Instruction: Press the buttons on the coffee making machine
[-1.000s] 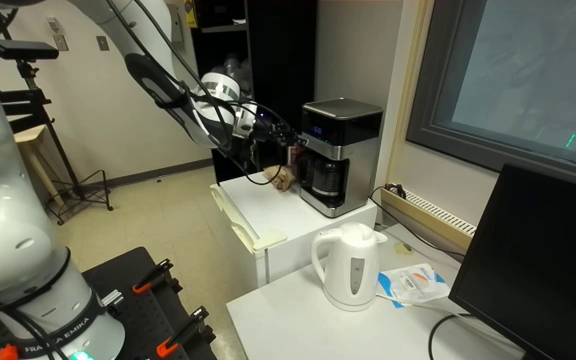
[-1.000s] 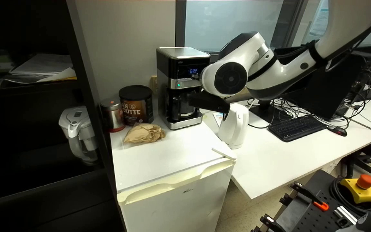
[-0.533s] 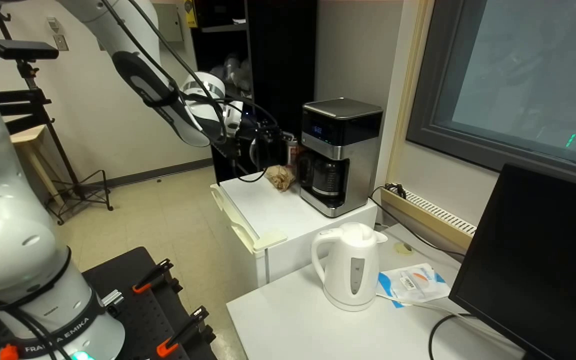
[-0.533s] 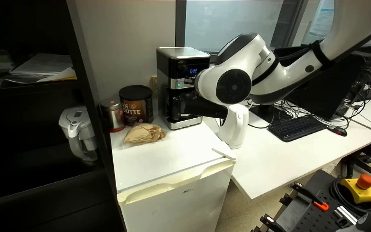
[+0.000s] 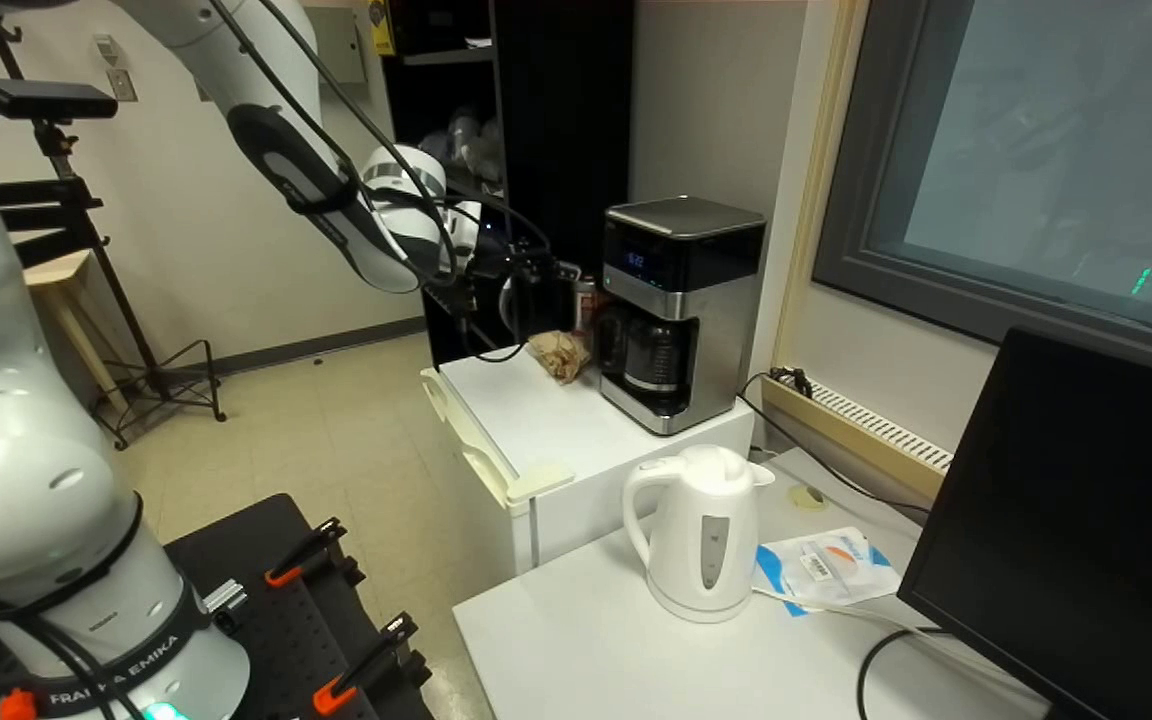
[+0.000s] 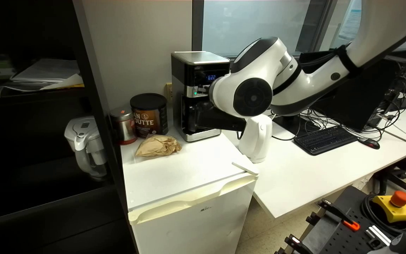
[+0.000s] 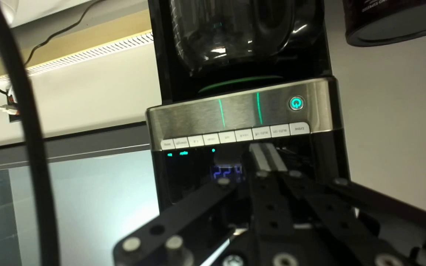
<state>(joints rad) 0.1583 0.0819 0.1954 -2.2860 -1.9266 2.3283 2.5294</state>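
White fridge-top counter (image 6: 189, 173), and at its back corner beside the desk (image 6: 315, 173) stood the drip coffee maker (image 5: 684, 306), power button (image 7: 296, 103) glowing! I had the gripper (image 7: 268, 157) clenched, fingertips (image 7: 260, 157) together, right in front of the display panel (image 7: 198, 166), near the row of labelled buttons (image 7: 236, 136).

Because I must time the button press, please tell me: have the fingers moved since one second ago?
Yes. In an exterior view, the fingers have shifted toward the picture's left edge, away from the unmoved coffee maker.
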